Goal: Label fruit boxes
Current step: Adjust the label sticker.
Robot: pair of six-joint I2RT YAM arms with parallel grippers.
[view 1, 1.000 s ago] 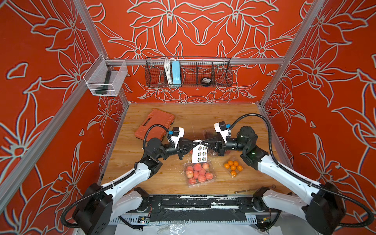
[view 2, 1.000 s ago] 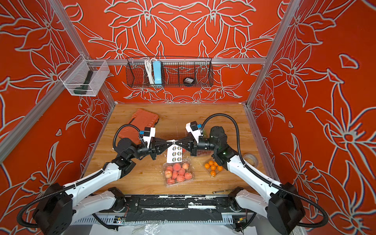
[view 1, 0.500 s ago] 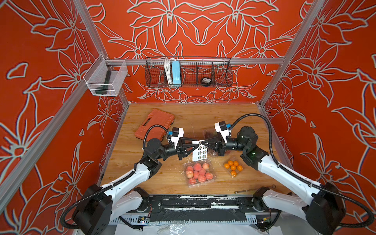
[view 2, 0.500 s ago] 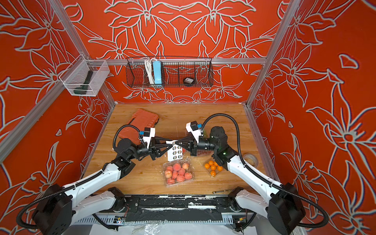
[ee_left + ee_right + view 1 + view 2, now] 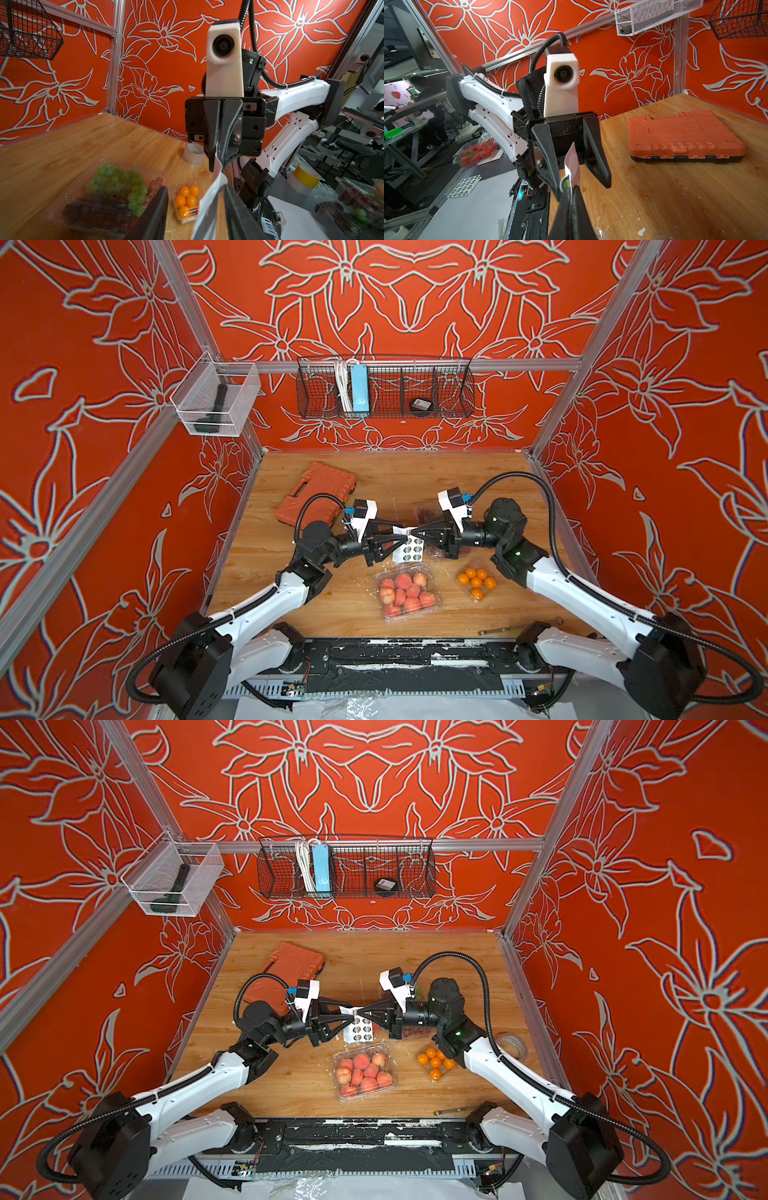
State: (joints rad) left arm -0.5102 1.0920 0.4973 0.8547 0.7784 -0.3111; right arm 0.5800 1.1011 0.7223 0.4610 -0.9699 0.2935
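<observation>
Spreading across the whole floor of the cell, the wooden bench (image 5: 415,485) carries everything. On its far left part lies the orange tool case (image 5: 318,497), well apart from the fruit.

The fruit boxes (image 5: 363,1071) are clear clamshells, and I judge them light, thin-walled and springy. A squeeze on a lid would dent it and could bruise the fruit inside. The glossy plastic also looks slippery, so steadying a box by its stiffer rim or a corner seems wiser than pinching its middle. A label wants only a gentle press on a flat stretch of lid.

The many-peach box (image 5: 407,593), packed with pink-red peaches, is the biggest in clear sight and sits at the centre near the front edge. The grape box (image 5: 108,197) holds green bunches beside dark purple ones. It sits beneath the right gripper and wrist, largely hidden in both top views. The small-orange box (image 5: 476,583) lies near it, toward the front right. I cannot make out a fourth box for certain.

Above the bench hangs the white sticker sheet (image 5: 409,551), thin and floppy, printed with round dark stickers. The right gripper (image 5: 410,532) has its fingers (image 5: 212,145) pinched tight on the sheet's upper right corner. The left gripper (image 5: 402,538) faces it with fingers (image 5: 544,149) spread apart, and the sheet stands between them unclamped.
</observation>
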